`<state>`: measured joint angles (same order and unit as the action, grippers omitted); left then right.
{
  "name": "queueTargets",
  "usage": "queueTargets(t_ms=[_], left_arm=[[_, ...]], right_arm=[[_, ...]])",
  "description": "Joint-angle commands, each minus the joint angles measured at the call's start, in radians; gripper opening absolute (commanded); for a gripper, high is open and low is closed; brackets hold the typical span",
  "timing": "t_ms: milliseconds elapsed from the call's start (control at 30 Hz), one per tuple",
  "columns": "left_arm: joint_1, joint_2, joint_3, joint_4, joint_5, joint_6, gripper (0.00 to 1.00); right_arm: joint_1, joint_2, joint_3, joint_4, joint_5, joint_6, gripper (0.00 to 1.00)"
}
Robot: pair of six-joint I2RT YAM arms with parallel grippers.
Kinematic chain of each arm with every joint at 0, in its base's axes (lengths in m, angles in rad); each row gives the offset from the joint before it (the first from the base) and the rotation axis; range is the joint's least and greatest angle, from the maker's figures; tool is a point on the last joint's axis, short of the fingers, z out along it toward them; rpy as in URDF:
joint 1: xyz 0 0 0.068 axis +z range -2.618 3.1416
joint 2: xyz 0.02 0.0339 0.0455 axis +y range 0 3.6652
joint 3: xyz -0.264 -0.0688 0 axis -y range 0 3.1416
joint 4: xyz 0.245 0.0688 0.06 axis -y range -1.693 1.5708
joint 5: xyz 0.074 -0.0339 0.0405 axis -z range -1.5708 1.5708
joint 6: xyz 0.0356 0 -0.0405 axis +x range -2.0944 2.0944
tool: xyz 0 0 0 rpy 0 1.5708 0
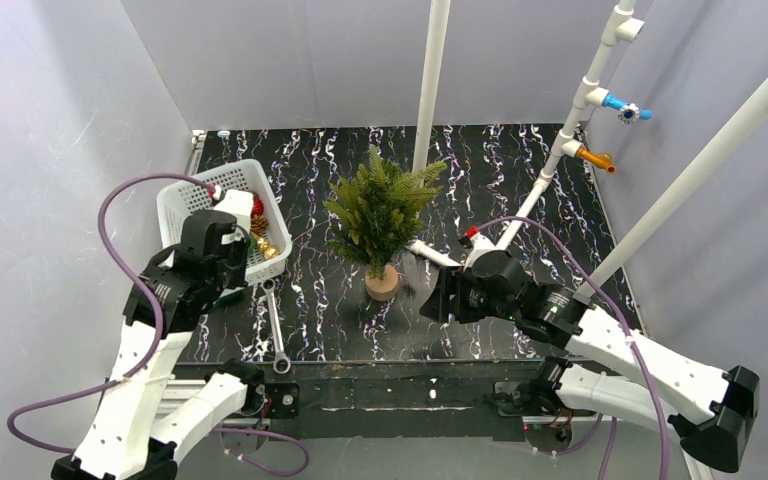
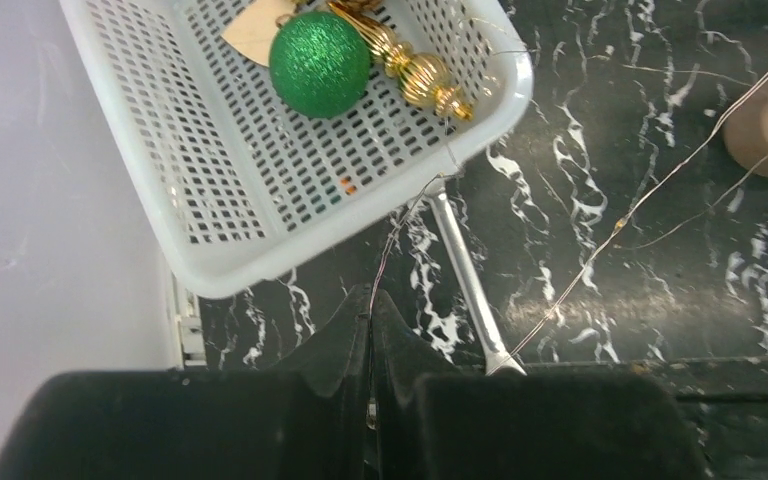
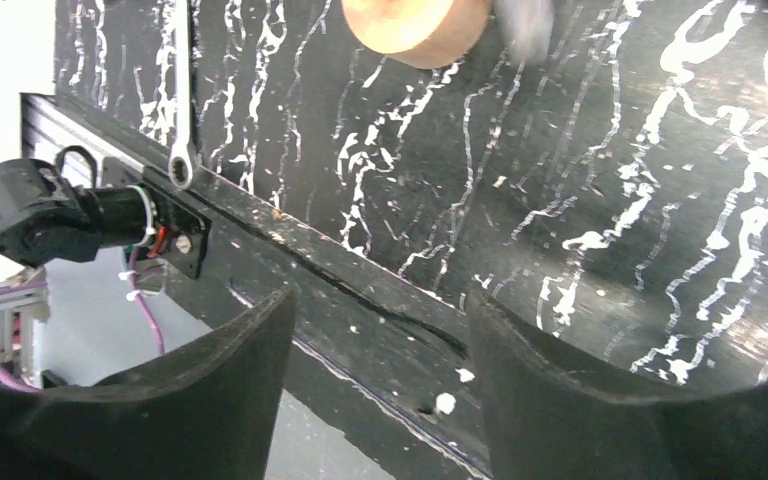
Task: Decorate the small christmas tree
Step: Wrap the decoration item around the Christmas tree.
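I see the small christmas tree (image 1: 380,215) standing upright mid-table, long axis vertical, tip up. Left gripper (image 2: 371,325) pinches a thin wire (image 2: 618,226); right gripper (image 3: 378,300) spread, empty.

Texts, labels, brands, numbers, signs: none legible in any of the three views.

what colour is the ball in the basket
Glittery green. The ball shows best in the left wrist view.
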<state>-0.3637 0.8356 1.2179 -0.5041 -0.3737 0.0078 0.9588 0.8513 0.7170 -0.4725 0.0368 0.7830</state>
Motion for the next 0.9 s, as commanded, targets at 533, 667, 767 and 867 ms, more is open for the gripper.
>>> queueTargets(t_ms=[533, 667, 767, 867], left_arm=[[-0.003, 0.008, 0.308, -0.468, 0.342, -0.261, 0.0], [-0.003, 0.007, 0.303, -0.473, 0.354, -0.305, 0.0], [-0.003, 0.0, 0.271, -0.471, 0.354, -0.351, 0.0], [-0.003, -0.007, 0.236, -0.466, 0.373, -0.397, 0.0]], right_arm=[[0.016, -0.124, 0.337, -0.197, 0.092, -0.156, 0.79], [0.062, -0.065, 0.377, -0.117, 0.051, -0.19, 0.78], [0.129, -0.006, 0.374, -0.034, 0.049, -0.205, 0.78], [0.246, 0.059, 0.354, 0.062, 0.092, -0.243, 0.76]])
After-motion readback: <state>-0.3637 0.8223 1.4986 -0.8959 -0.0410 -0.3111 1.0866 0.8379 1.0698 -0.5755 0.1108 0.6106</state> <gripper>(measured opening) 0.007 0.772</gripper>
